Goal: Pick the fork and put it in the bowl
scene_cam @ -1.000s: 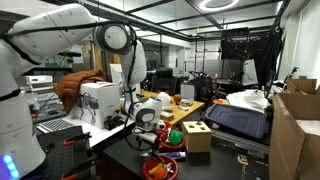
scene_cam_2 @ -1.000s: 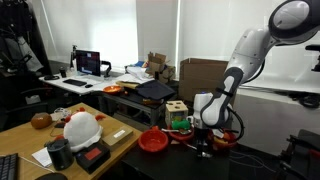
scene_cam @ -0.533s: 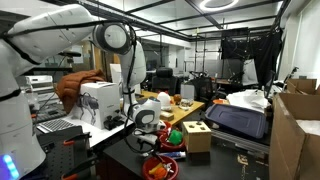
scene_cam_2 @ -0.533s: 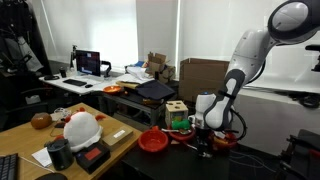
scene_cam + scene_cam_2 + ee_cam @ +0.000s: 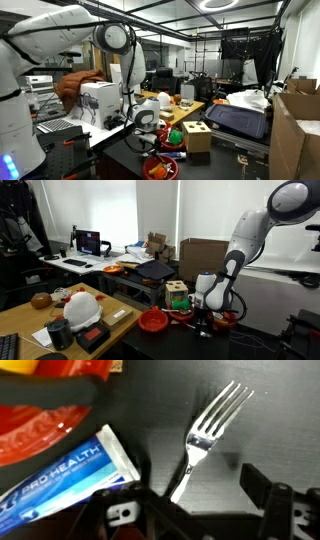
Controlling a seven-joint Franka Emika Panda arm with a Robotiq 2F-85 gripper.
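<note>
The fork (image 5: 205,430) lies flat on the dark table in the wrist view, tines pointing up and right, its handle running down between my fingers. My gripper (image 5: 193,488) is open, low over the table, one dark finger (image 5: 262,488) to the right of the handle and the other to the left, neither touching it. A red bowl (image 5: 35,432) shows at the upper left of the wrist view. In both exterior views the gripper (image 5: 143,141) (image 5: 203,328) hangs close to the table between two red bowls (image 5: 153,321) (image 5: 224,320). The fork is too small to see there.
A blue and white toothpaste tube (image 5: 60,475) lies left of the fork, beside the bowl. A light wooden box with holes (image 5: 197,135) (image 5: 177,288) stands on the table behind the bowls. A red bowl (image 5: 160,168) sits at the table's near edge. Cluttered desks surround the table.
</note>
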